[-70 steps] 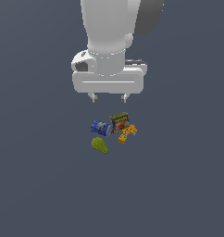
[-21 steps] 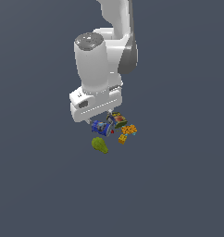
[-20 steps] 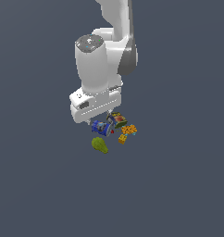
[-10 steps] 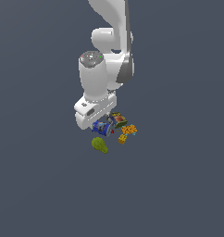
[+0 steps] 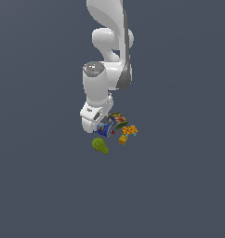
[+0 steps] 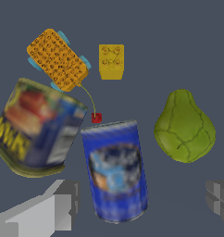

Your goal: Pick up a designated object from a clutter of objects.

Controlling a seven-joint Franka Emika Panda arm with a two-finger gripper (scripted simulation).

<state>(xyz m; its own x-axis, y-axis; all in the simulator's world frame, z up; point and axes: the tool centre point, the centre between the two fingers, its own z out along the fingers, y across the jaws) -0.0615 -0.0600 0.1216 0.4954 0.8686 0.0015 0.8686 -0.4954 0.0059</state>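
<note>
Hand (image 6: 139, 203) spread wide, fingers flanking blue can (image 6: 116, 171), lying between rectangular tin (image 6: 37, 127) and pear (image 6: 184, 126). Risk, as judged: clipping tin on closure, given small clearance beside can.

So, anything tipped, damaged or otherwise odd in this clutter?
Nothing looks damaged or spilled. The blue can lies on its side between the open gripper's fingers, and the tin beside it sits tilted. The pear and orange toy look ordinary.
</note>
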